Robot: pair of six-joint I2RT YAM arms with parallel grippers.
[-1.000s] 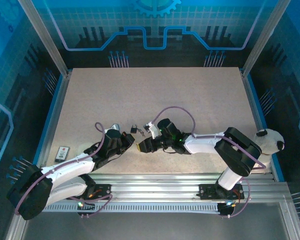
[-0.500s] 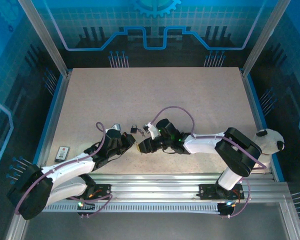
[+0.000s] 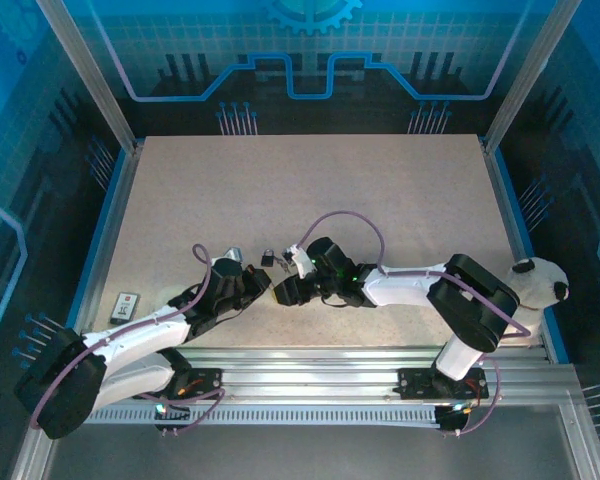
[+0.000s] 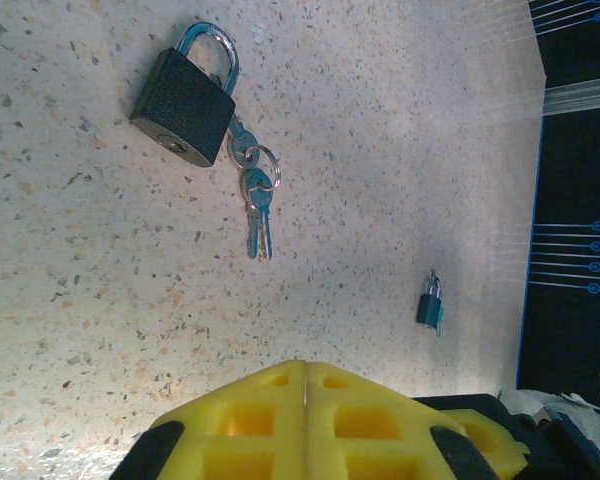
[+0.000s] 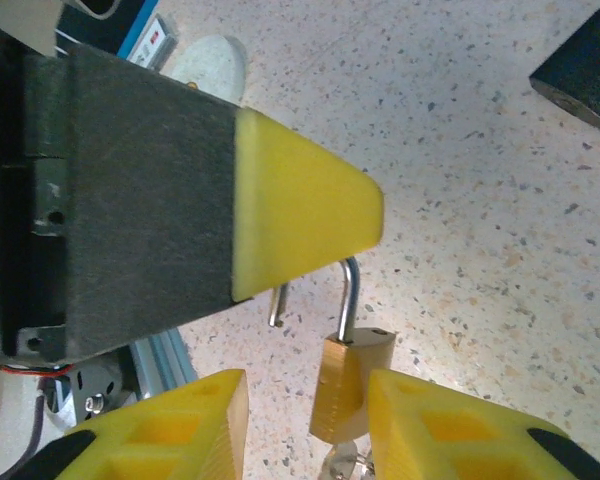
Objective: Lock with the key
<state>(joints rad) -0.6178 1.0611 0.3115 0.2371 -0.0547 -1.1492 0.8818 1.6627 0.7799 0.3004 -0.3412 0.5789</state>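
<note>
A brass padlock [image 5: 348, 385] hangs from my left gripper above the table, between my right gripper's [image 5: 305, 380] yellow fingers [image 5: 435, 425]. It rests against the right-hand finger, with a gap to the other, so the jaws are open. Its steel shackle [image 5: 347, 295] is raised, and one leg hangs free out of the body. The bend of the shackle is hidden behind my left gripper's fingertip [image 5: 300, 210]. A bit of silvery key [image 5: 342, 466] shows under the body. My left gripper [image 4: 307, 366] is shut, pads pressed together. From above, the left gripper [image 3: 259, 286] and right gripper [image 3: 284, 291] meet tip to tip.
A black padlock [image 4: 185, 105] with a ring of keys [image 4: 258, 205] lies just beyond the grippers, and a small teal padlock [image 4: 430, 305] further right. A white disc [image 3: 230, 256] and a small remote-like device [image 3: 126, 305] lie to the left, near the table edge.
The right arm has crept a little left toward the left gripper, and its jaws have narrowed slightly around the padlock. The left arm has hardly moved.
</note>
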